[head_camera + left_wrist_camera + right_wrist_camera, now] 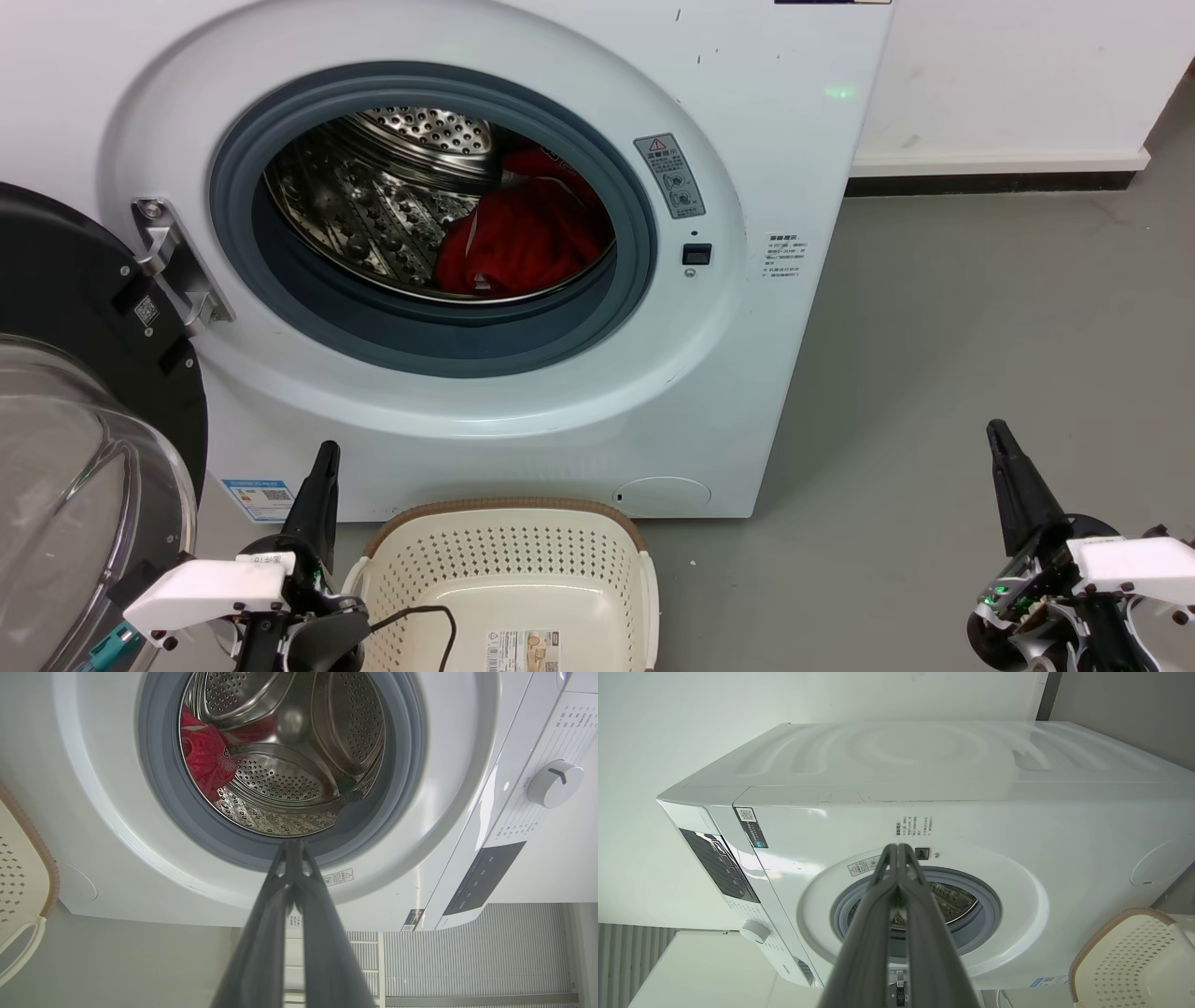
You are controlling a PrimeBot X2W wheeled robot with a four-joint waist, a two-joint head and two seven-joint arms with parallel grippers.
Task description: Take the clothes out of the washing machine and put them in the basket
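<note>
A red garment (pixel 527 245) lies bunched deep inside the washing machine (pixel 775 373), with the basket (pixel 504 509) empty on the floor in front. The left hand (pixel 327 453) and right hand (pixel 999 431) hang closed, holding nothing. The cloth looks soft and light; pinching a raised fold should lift it.

Bright, even indoor light; specular highlights on drum (pixel 280 770); glare washes washing machine (pixel 924 751) top; wrist views barrel-distorted at edges.
</note>
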